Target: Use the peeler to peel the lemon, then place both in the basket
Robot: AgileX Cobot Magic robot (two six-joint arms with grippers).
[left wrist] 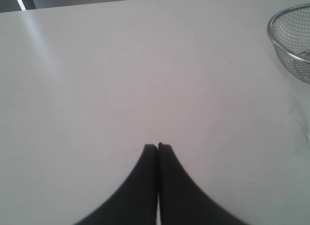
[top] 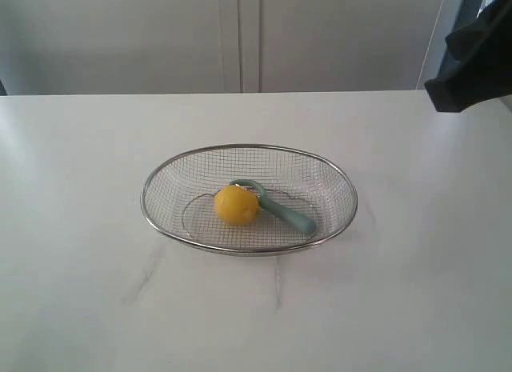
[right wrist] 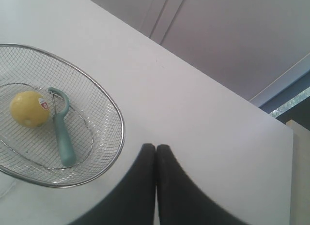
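I'm seeing both pairs of jaws pressed together, pinching nothing: left gripper [left wrist: 158, 146] and right gripper [right wrist: 155, 146] are hanging over bare table [left wrist: 97, 89]. Just beside the right jaws, the wire-mesh basket [right wrist: 118, 123] is holding the lemon [right wrist: 29, 109] against the peeler [right wrist: 62, 133] head. Off to one side of the left jaws only a piece of the basket is showing — the rest is cut off.

The white table [top: 88, 148] before me is broad and matte, with faint grey streaks [top: 142, 278] on its near part, left of the middle. Beyond its far edge I see a pale panelled wall [top: 120, 36], a vertical seam [top: 240, 36] running down near its middle.
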